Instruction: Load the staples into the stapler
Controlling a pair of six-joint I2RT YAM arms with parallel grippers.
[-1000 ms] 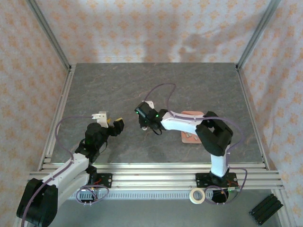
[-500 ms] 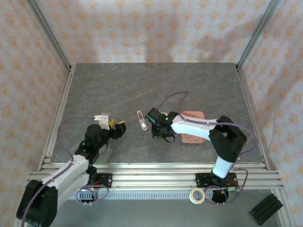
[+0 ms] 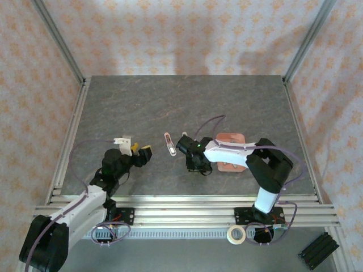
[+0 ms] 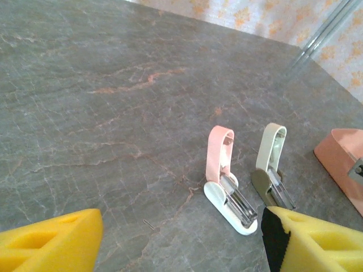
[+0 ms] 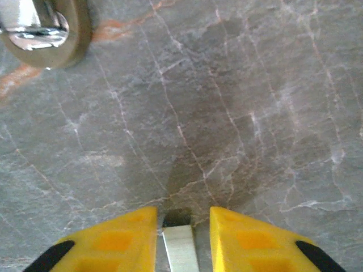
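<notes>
Staples strip (image 5: 180, 250) lengthwise between right fingers (image 5: 113, 241)

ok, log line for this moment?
left fingers open, empty | right fingers: staples between them, over table | pink stapler, grey stapler: open

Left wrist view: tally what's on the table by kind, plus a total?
Staplers: 2, a pink stapler and an olive stapler, both hinged open
Trays: 1, a pink tray at the right edge
Total: 3
A tiny speck near the pink stapler is too small to identify, so it is not counted.
</notes>
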